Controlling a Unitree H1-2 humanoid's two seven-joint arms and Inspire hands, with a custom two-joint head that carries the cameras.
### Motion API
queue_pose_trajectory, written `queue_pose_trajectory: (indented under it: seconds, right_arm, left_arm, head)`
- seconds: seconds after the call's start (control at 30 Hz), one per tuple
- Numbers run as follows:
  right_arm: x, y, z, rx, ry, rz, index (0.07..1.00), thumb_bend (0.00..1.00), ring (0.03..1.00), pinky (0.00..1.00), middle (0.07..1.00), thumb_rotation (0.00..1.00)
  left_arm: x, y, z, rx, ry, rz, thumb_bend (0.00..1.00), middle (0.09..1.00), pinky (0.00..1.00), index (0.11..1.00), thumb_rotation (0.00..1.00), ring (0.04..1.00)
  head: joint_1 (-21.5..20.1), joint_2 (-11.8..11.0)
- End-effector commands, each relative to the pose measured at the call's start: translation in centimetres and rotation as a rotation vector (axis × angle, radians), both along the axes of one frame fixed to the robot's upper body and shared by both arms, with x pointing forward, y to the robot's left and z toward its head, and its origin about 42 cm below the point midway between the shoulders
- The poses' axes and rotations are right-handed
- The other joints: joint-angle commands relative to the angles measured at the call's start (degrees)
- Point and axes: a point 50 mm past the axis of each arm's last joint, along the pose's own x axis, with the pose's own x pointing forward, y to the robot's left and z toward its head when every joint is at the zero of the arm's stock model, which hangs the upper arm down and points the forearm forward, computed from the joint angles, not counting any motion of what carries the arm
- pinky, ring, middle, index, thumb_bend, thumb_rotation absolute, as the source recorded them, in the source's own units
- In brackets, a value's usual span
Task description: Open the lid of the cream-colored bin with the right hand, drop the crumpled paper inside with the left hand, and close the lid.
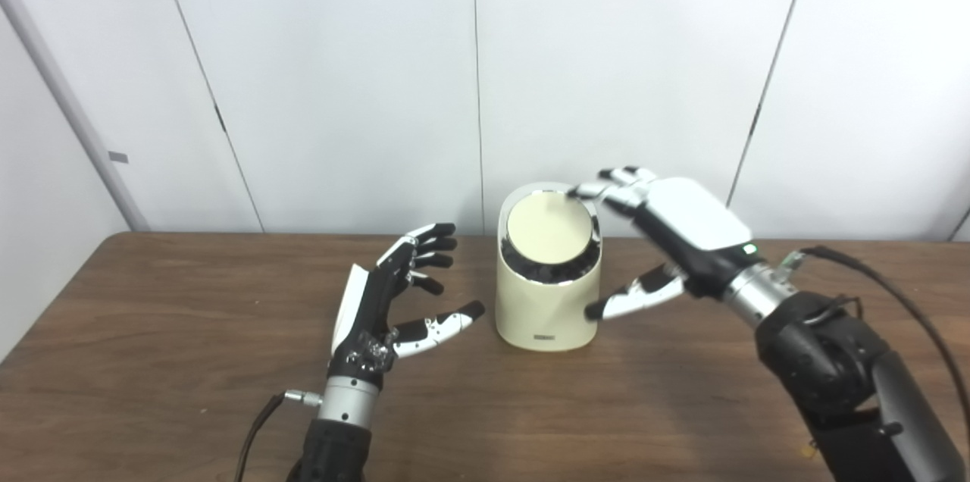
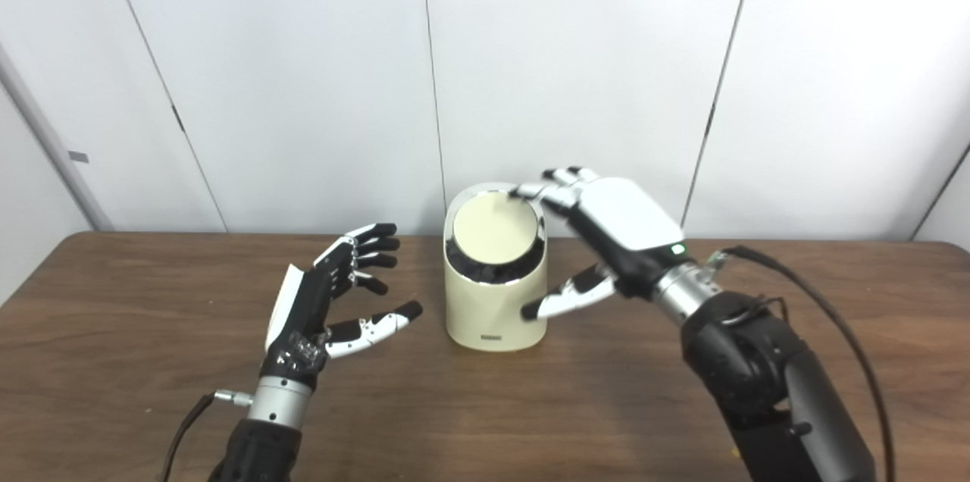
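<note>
The cream-colored bin stands on the wooden table, near its middle. Its round lid lies flat in the chrome rim, tilted toward me. My right hand reaches over from the right, fingers spread; its fingertips rest at the lid's far right edge and its thumb lies along the bin's right side. My left hand hovers open just left of the bin, palm facing the bin, holding nothing. No crumpled paper shows in either view.
White wall panels rise right behind the table's far edge. A black cable loops from my right wrist over the table at the right. Another cable trails from my left wrist.
</note>
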Motion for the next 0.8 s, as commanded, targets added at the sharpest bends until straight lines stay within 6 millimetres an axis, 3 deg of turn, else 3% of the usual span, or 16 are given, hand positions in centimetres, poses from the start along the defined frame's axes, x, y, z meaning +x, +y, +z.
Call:
queue_pose_trajectory:
  seconds: [0.0, 0.07, 0.23, 0.33, 0.5, 0.77]
  right_arm:
    - [-0.5, -0.2, 2.2, 0.072, -0.093, 0.01, 0.889, 0.79, 0.897, 0.85, 0.863, 0.39]
    - [-0.7, -0.9, 1.8, 0.121, -0.087, 0.006, 0.898, 0.79, 0.885, 0.82, 0.877, 0.38]
    - [-1.3, -3.0, -0.6, 0.255, -0.044, -0.016, 0.915, 0.8, 0.892, 0.94, 0.898, 0.32]
    - [-1.7, -4.0, -2.4, 0.336, 0.028, -0.033, 0.935, 0.83, 0.984, 0.91, 0.933, 0.33]
    - [-2.5, -5.1, -5.3, 0.413, 0.137, -0.037, 0.954, 0.86, 0.872, 0.77, 0.939, 0.4]
    - [-3.8, -4.6, -8.2, 0.485, 0.216, -0.075, 0.957, 0.87, 0.896, 0.78, 0.943, 0.38]
  left_arm:
    - [0.4, -0.1, 1.9, -0.008, -0.083, -0.015, 0.7, 0.759, 0.55, 0.795, 0.03, 0.707]
    - [0.4, -0.1, 1.9, -0.008, -0.084, -0.016, 0.7, 0.759, 0.56, 0.796, 0.03, 0.708]
    - [0.2, -0.1, 1.9, -0.006, -0.084, -0.015, 0.7, 0.76, 0.56, 0.798, 0.02, 0.706]
    - [0.2, 0.0, 1.8, -0.01, -0.083, -0.018, 0.7, 0.76, 0.56, 0.799, 0.02, 0.706]
    - [0.2, 0.3, 1.6, -0.018, -0.079, -0.034, 0.7, 0.768, 0.57, 0.81, 0.02, 0.71]
    - [0.1, 0.8, 1.2, -0.021, -0.073, -0.056, 0.71, 0.777, 0.58, 0.819, 0.03, 0.715]
  head:
    - [0.1, 0.0]
    - [0.0, 0.0]
    - [-0.1, 0.2]
    - [-0.3, 0.4]
    - [-0.7, 0.4]
    - [-1.3, 0.3]
